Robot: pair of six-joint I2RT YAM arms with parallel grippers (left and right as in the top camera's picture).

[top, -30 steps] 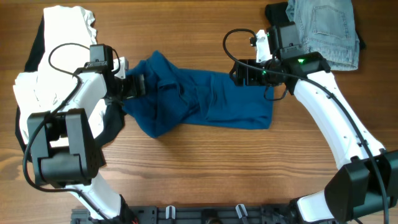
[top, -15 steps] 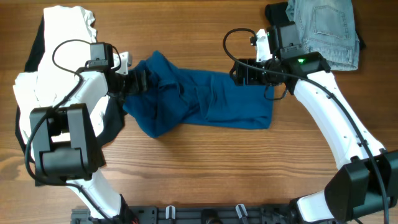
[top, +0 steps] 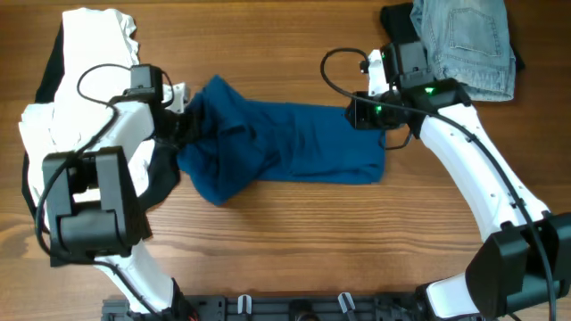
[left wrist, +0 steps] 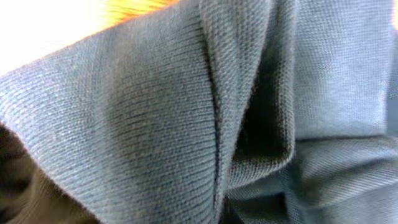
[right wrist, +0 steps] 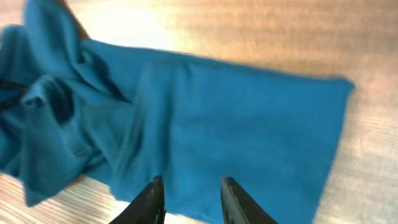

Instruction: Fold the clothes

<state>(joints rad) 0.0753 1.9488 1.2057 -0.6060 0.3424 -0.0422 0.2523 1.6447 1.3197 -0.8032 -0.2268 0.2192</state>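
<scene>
- The blue shirt (top: 285,152) lies stretched across the middle of the wooden table (top: 294,241). Its left end is crumpled and its right end is flatter.
- The left gripper (top: 186,114) is buried in the crumpled end, pressed together on the knit (its own camera sees nothing but cloth).
- The right gripper (right wrist: 191,183) stands at the shirt's right end, its fingers (right wrist: 151,202) a little apart with blue cloth below them.
- A white garment (top: 89,36) and a black garment (top: 159,178) are heaped at the far left.
- The denim (top: 468,45) sits at the far right corner.

A brown wooden table (top: 285,250) with visible grain, evenly lit.
</scene>
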